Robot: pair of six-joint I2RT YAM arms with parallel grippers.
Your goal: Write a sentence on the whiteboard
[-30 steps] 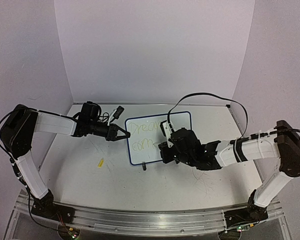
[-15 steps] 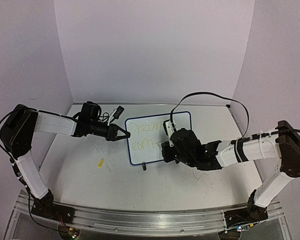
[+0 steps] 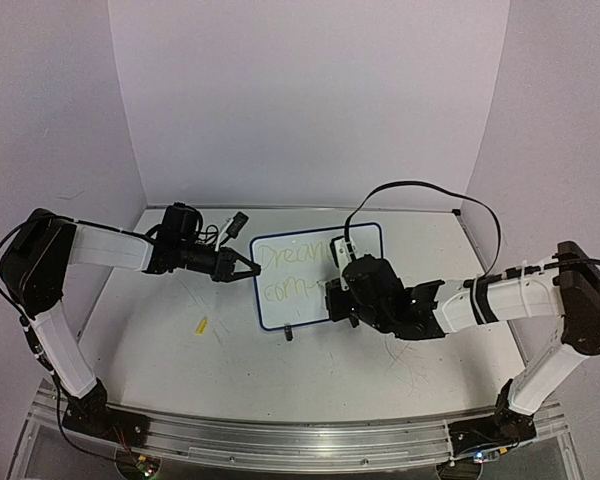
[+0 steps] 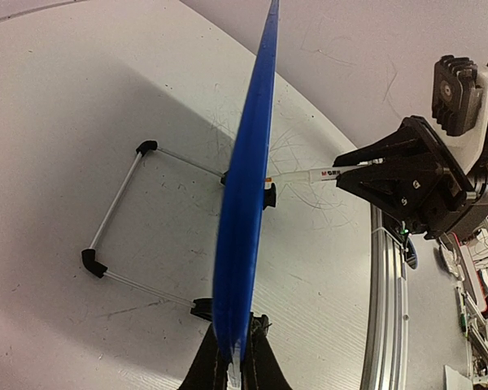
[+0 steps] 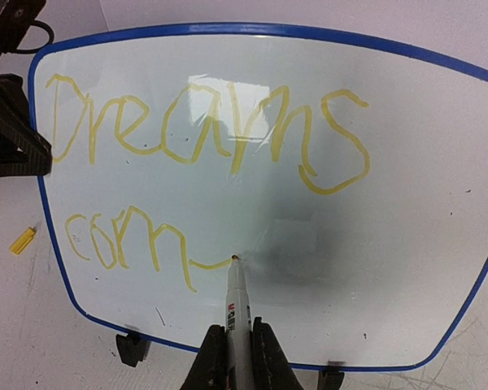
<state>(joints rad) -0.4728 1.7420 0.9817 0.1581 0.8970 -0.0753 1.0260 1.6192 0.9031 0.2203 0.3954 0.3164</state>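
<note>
Pinching the marker, right fingers aim it at twelve o'clock, tip touching whiteboard after "com"; room for the sentence lies at three o'clock. Left fingers clamp its nine o'clock edge.

Top view: right gripper and its wrist cover the right part of the whiteboard. The ends of both lines of the sentence are hidden behind them.
Left wrist view: board edge-on, writing face unseen, upper end cut by the frame.
Right wrist view: marker barrel disappears between the fingers at the bottom edge. Board's right rim cropped.
Small yellow item left of the board: too small to identify.
</note>
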